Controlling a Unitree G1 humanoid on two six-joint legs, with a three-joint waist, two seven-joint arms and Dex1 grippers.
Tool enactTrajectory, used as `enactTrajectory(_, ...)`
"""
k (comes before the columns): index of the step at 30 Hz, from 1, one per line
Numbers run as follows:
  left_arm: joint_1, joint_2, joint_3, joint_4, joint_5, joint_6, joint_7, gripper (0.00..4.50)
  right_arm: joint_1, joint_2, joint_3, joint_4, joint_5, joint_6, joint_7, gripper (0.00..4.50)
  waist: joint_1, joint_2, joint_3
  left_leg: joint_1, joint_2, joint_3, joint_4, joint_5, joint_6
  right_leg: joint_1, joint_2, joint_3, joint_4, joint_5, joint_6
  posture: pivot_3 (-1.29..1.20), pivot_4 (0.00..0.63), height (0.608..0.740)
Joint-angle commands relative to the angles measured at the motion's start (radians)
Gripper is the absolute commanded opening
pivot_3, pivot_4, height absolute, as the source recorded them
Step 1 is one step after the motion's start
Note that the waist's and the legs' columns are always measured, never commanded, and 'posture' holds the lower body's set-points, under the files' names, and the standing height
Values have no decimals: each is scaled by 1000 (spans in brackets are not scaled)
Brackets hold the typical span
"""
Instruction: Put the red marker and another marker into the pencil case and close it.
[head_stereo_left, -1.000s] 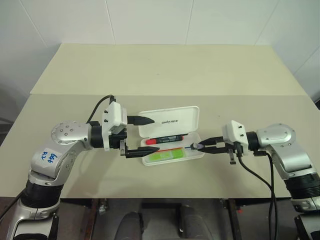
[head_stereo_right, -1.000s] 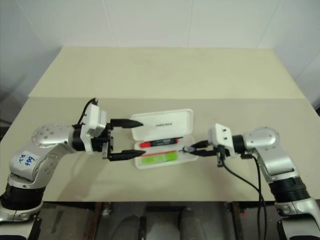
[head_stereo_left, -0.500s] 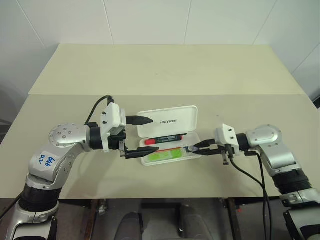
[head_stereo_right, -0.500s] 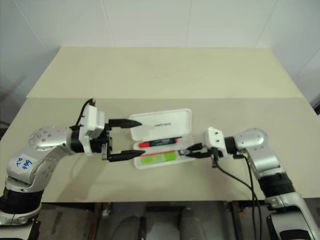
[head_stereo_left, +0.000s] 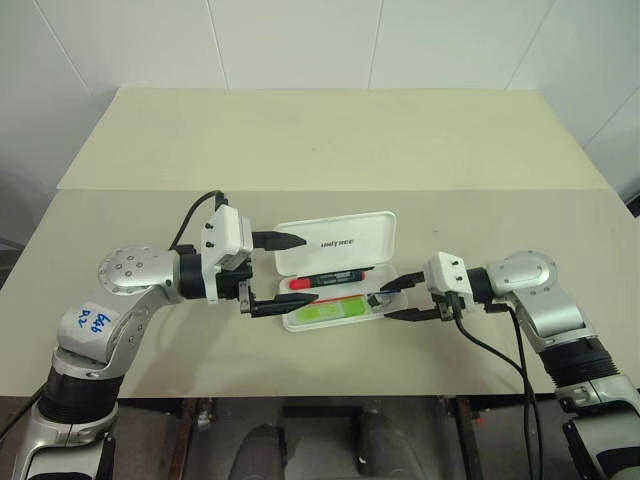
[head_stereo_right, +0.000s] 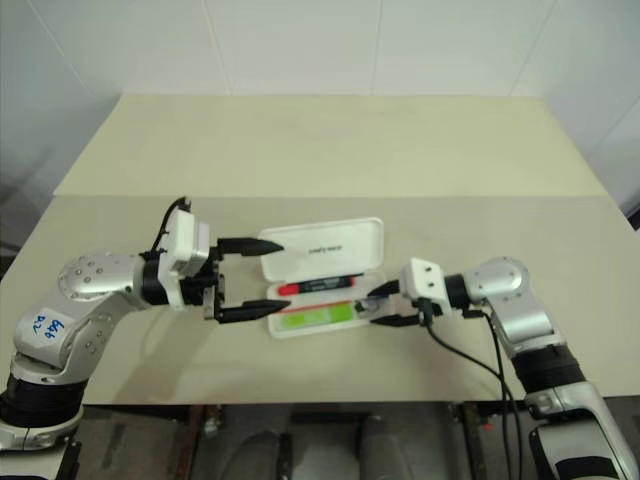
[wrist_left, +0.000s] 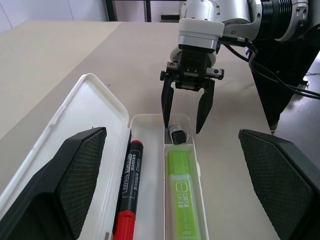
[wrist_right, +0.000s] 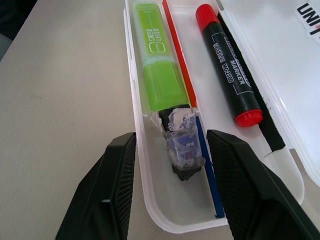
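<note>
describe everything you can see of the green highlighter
The green highlighter is short and chunky, its light-green plastic barrel printed with white lettering, with a solid green cap. It lies flat in the front compartment of the open white pencil case, beside the red marker. The right gripper is just beyond its capped end, open and not touching it.

Both markers lie in the open pencil case (head_stereo_right: 322, 245); right pincer (head_stereo_right: 366, 307) seemingly parted.
</note>
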Motion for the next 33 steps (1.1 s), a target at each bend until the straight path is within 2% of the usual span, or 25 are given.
enactTrajectory(1, -16, 1, 5, -6, -15, -14, -6, 4500, 14, -27, -45, -70, 37, 25, -6, 2397, 1, 0, 0, 0, 0, 0, 0, 0, 0, 0, 0, 0, 0, 0, 0, 0, 150, 740)
enactTrajectory(8, -23, -7, -5, 6, -11, -19, -14, 4500, 33, -18, -90, -200, 102, 126, -61, 2397, 0, 0, 0, 0, 0, 0, 0, 0, 0, 0, 0, 0, 0, 0, 0, 0, 150, 740)
enactTrajectory(12, -24, -7, -5, 8, -11, -20, -17, 4500, 42, -7, -75, -296, 133, 187, -84, 2397, 1, 0, 0, 0, 0, -1, 0, 0, 0, 0, 0, 0, 1, 0, 0, 0, 150, 740)
enactTrajectory(15, -25, -7, -6, 9, -12, -19, -18, 4500, 51, 11, -47, -341, 140, 212, -92, 1746, 2, 0, 0, 0, 0, 0, 0, 0, 0, 0, 0, 0, 0, 0, 0, 0, 150, 740)
enactTrajectory(19, -23, -3, -5, 10, -12, -19, -20, 4500, 37, 39, -4, -310, 96, 176, -90, 244, 2, 0, 0, -1, 0, 0, 0, 0, 0, 0, 0, 0, 0, 0, 0, 0, 150, 740)
enactTrajectory(20, -22, -2, -4, 10, -12, -19, -21, 4500, 32, 43, 5, -300, 82, 166, -90, 26, 1, 0, 0, -1, 0, 0, 0, 0, 0, 0, 0, 0, 0, 0, 0, 0, 150, 740)
enactTrajectory(26, -21, 3, 0, 7, -13, -13, -18, 4500, -27, 93, 53, -213, 10, 106, -103, 26, 1, 0, 0, 0, 0, 0, 0, 0, 0, 0, 0, 0, 0, 0, 0, 0, 150, 740)
enactTrajectory(33, -12, 8, 10, -8, -18, -7, -8, 4500, -33, 78, 50, -187, 0, 75, -82, 26, 2, 0, 0, -1, 0, 0, 0, 0, 0, -1, 0, -1, -1, 0, 0, 0, 150, 740)
